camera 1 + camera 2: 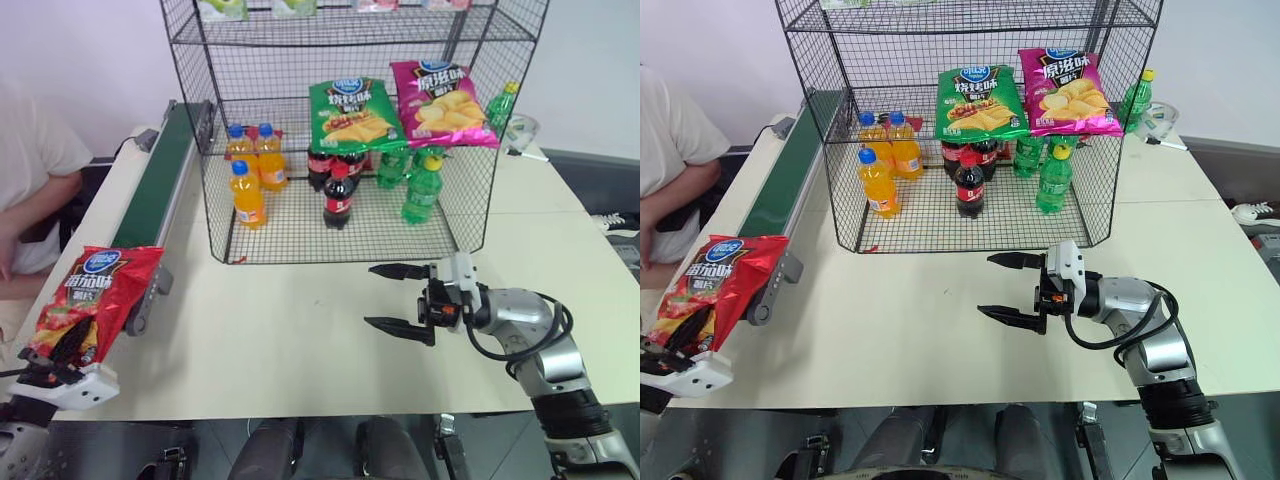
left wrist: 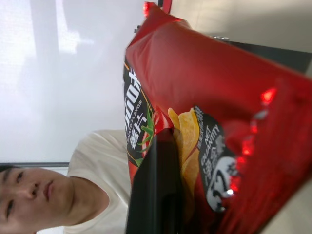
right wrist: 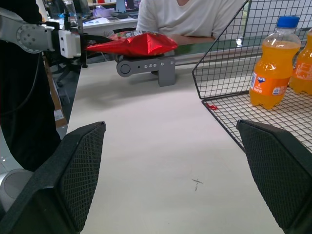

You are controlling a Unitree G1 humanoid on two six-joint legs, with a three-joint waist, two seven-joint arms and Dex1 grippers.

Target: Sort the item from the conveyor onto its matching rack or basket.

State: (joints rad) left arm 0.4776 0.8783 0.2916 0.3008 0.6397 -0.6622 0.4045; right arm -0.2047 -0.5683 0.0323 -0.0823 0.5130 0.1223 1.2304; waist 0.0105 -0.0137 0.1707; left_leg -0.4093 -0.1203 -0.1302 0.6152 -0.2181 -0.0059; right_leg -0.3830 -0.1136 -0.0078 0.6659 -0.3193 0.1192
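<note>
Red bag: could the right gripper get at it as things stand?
Probably yes. The right gripper hangs open over bare table, nothing between it and the red bag. But the left gripper is shut on the bag at the table's far left, a long sideways reach.

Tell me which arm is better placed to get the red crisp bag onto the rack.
Left, probably. Its tool is already shut on the red crisp bag near the conveyor end; the right tool hangs open and empty before the rack.
</note>
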